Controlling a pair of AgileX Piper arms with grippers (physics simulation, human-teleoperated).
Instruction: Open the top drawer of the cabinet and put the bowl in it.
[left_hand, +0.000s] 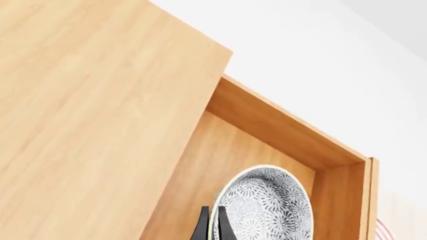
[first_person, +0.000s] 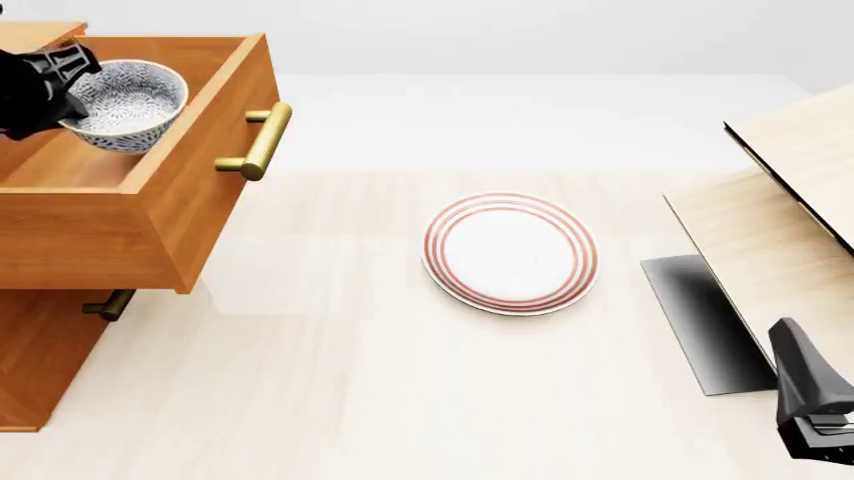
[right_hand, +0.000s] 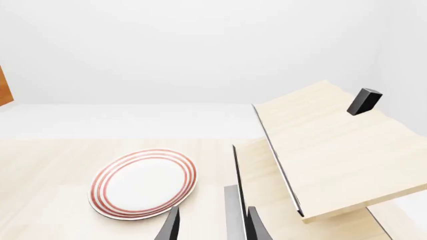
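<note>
The cabinet (first_person: 47, 350) stands at the left of the table, and its top drawer (first_person: 200, 190) is pulled far out, brass handle (first_person: 262, 140) facing the middle. The speckled bowl (first_person: 130, 103) sits tilted inside the drawer's opening, with my left gripper (first_person: 78, 100) shut on its rim. In the left wrist view the two black fingers (left_hand: 203, 225) pinch the rim of the bowl (left_hand: 267, 207) above the drawer's wooden floor (left_hand: 220, 165). Whether the bowl touches that floor I cannot tell. My right gripper (first_person: 798, 375) hangs open at the near right, holding nothing.
A white plate with red rings (first_person: 510, 250) lies mid-table, also in the right wrist view as the plate (right_hand: 143, 182). A pale wood structure (first_person: 787, 200) with a dark panel (first_person: 701, 320) fills the right side. A lower drawer's handle (first_person: 107, 303) pokes out beneath the open drawer.
</note>
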